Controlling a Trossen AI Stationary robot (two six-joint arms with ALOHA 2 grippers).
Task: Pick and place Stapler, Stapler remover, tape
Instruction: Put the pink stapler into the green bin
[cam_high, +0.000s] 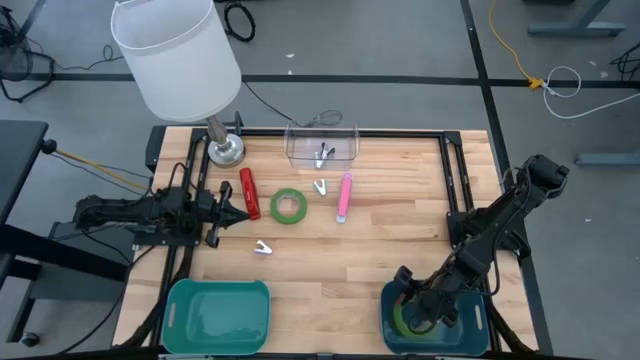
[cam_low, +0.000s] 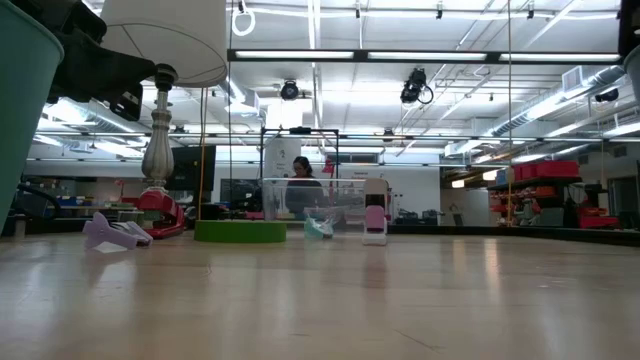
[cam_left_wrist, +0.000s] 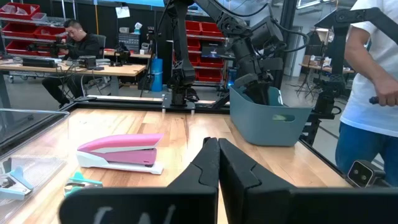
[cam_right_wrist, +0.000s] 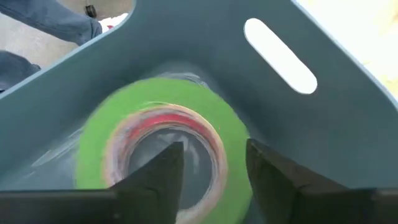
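Note:
My right gripper (cam_right_wrist: 214, 168) reaches down into the blue bin (cam_high: 470, 335) at the table's near right. Its fingers stand apart, one inside the hole of a green tape ring (cam_right_wrist: 93, 143) and one outside it. The ring lies tilted in the bin, blurred. A second green tape ring (cam_high: 288, 206) lies flat mid-table. A pink stapler (cam_high: 344, 197) lies right of it and a red stapler (cam_high: 249, 193) left of it. A staple remover (cam_high: 263, 247) lies nearer the front. My left gripper (cam_high: 240, 210) is shut and level at the table's left, touching nothing. My right gripper straddles the green ring's wall (cam_right_wrist: 233, 155), slanting down from above. Whether either finger touches the wall, I cannot tell.
A clear box (cam_high: 322, 145) stands at the far middle with small removers in and before it. A lamp (cam_high: 180, 60) stands at the far left. A teal bin (cam_high: 217, 315) sits at the near left. A person (cam_left_wrist: 373, 81) stands beyond the table's near side.

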